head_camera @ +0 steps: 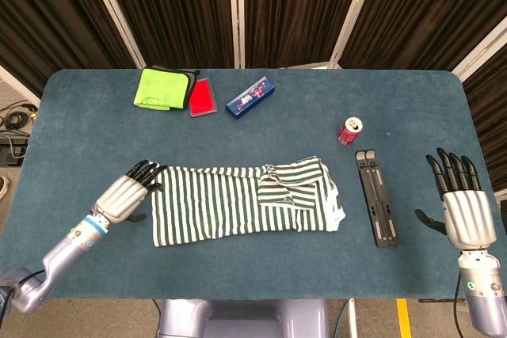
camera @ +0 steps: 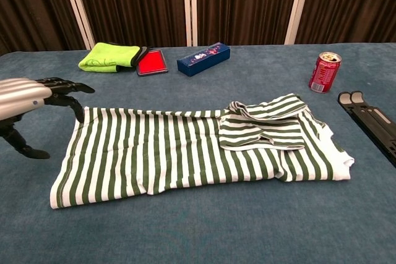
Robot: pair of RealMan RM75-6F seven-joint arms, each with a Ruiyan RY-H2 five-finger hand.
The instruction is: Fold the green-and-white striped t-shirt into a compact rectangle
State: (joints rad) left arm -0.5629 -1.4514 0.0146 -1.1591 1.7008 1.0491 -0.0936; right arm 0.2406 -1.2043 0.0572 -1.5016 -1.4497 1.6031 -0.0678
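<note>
The green-and-white striped t-shirt (head_camera: pixel 230 205) (camera: pixel 167 153) lies flat across the middle of the blue table, its right end folded over into a bunched flap (head_camera: pixel 291 186) (camera: pixel 263 123). My left hand (head_camera: pixel 127 194) (camera: pixel 28 100) hovers at the shirt's left edge, fingers spread and reaching toward the upper left corner, holding nothing. At the table's right edge, well away from the shirt, my right hand (head_camera: pixel 459 203) is raised with its fingers apart and empty; the chest view does not show it.
A red soda can (head_camera: pixel 349 131) (camera: pixel 324 72) and a black folded stand (head_camera: pixel 375 195) (camera: pixel 371 119) sit right of the shirt. At the back lie a lime cloth (head_camera: pixel 164 89) (camera: pixel 110 57), a red card (head_camera: pixel 203 97) (camera: pixel 151 63) and a blue box (head_camera: pixel 250 96) (camera: pixel 203 58).
</note>
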